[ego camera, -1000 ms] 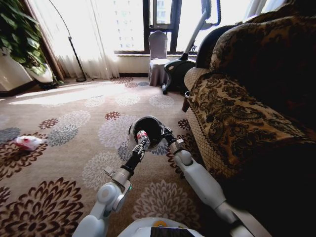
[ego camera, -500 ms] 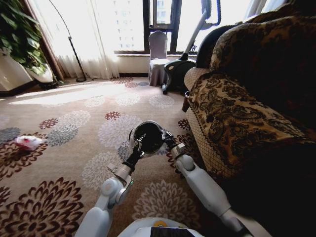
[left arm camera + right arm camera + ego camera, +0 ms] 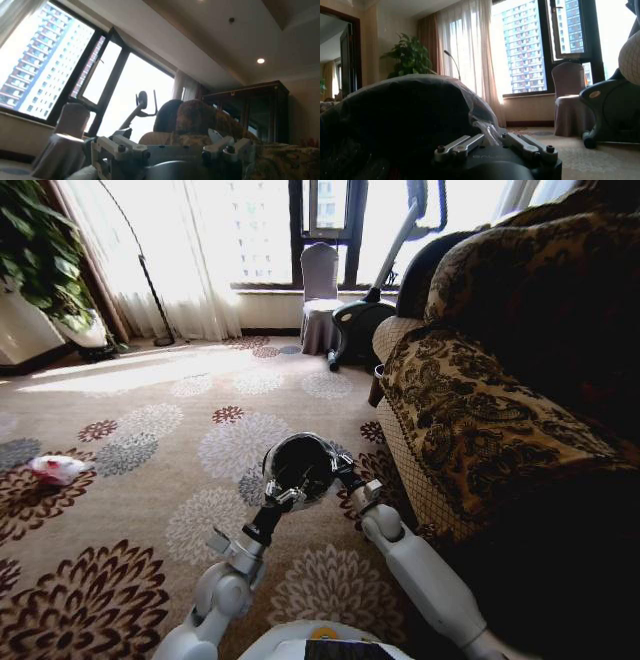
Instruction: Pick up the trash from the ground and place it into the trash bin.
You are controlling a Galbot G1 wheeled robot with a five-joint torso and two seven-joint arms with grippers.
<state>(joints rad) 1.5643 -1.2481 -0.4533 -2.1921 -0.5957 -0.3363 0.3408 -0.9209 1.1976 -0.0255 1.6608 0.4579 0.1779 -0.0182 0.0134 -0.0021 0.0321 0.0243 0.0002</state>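
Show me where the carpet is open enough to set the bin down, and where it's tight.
Open carpet runs from the bin toward the curtains, bordered by the pink-and-white scrap on the far left. Tight: the strip between bin and sofa, where the right end effector holds the rim; the left end effector sits at the near rim.

Left end effector [image 3: 283,497] released the red trash, withdrawing from trash bin [image 3: 300,461].

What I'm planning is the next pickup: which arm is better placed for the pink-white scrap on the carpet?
Left, probably. The trash lies far to the robot's left, and the left gripper is empty, fingers open, while the right gripper sits at the trash bin rim.
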